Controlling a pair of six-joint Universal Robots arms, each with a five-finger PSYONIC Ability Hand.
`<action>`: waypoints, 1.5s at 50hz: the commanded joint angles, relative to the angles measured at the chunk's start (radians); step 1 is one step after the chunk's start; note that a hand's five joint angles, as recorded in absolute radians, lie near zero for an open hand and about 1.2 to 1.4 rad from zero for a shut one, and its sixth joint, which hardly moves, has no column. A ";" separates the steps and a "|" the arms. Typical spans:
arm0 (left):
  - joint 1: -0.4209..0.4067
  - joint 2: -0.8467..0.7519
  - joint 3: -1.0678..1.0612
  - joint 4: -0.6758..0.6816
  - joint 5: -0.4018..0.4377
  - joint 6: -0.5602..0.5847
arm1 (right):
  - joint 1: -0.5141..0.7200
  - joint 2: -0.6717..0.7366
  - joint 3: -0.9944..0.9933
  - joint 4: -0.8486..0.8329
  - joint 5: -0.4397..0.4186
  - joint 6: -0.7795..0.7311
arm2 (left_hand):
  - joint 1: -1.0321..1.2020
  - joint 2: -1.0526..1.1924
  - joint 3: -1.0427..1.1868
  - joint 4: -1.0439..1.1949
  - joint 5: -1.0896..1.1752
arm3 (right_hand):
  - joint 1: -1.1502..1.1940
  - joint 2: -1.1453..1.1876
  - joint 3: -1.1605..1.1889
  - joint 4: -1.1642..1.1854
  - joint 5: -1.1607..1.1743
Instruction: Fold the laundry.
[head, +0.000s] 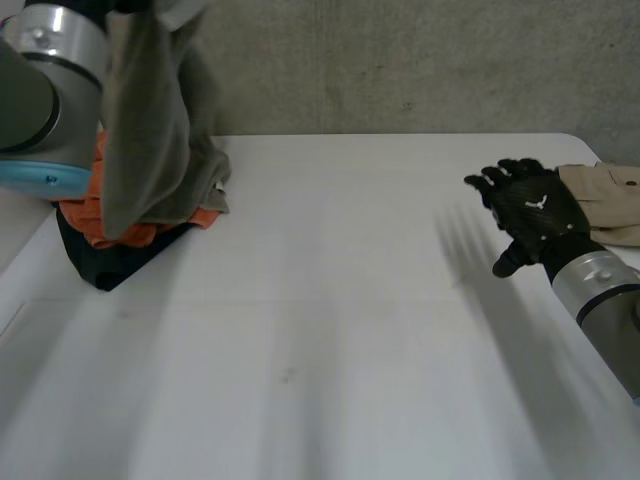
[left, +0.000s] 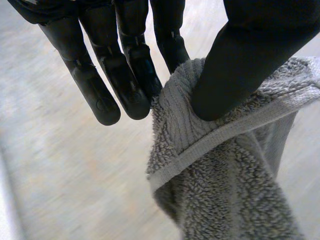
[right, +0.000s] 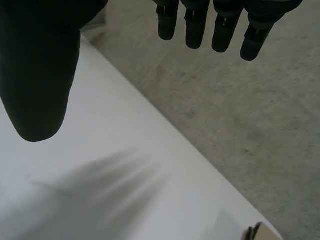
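A grey towel (head: 150, 130) hangs from high at the table's far left, down over a pile of laundry. In the left wrist view my left hand (left: 125, 75) pinches the grey towel (left: 225, 170) by a hemmed edge between thumb and fingers, and the rest droops below the palm. The pile holds an orange cloth (head: 95, 215) on a black cloth (head: 110, 260). My right hand (head: 535, 205) hovers open over the table's right side, fingers spread; in its wrist view the right hand (right: 35, 65) holds nothing.
A folded beige garment (head: 605, 200) lies at the far right edge, just beyond my right hand. The white table (head: 330, 330) stretches between pile and right hand. My left arm (head: 50, 80) stands high at the far left. A grey wall stands past the table's far edge.
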 joint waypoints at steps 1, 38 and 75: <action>-0.208 0.109 -0.158 -0.042 0.027 -0.136 | -0.033 -0.077 0.005 -0.012 0.038 0.073 | 0.220 0.204 0.208 0.197 0.260 | -0.047 -0.036 -0.032 -0.036 -0.039; -0.032 0.063 -0.458 -0.324 0.142 0.096 | 0.148 -0.064 -0.108 0.633 0.148 0.181 | -1.001 -1.018 -1.014 -1.025 -0.962 | -0.047 -0.036 -0.032 -0.036 -0.039; 0.099 0.054 -0.606 -0.222 0.202 0.007 | 0.377 0.122 0.064 0.062 0.394 0.076 | -1.001 -1.018 -1.014 -1.025 -0.962 | 1.174 1.186 1.189 1.185 1.182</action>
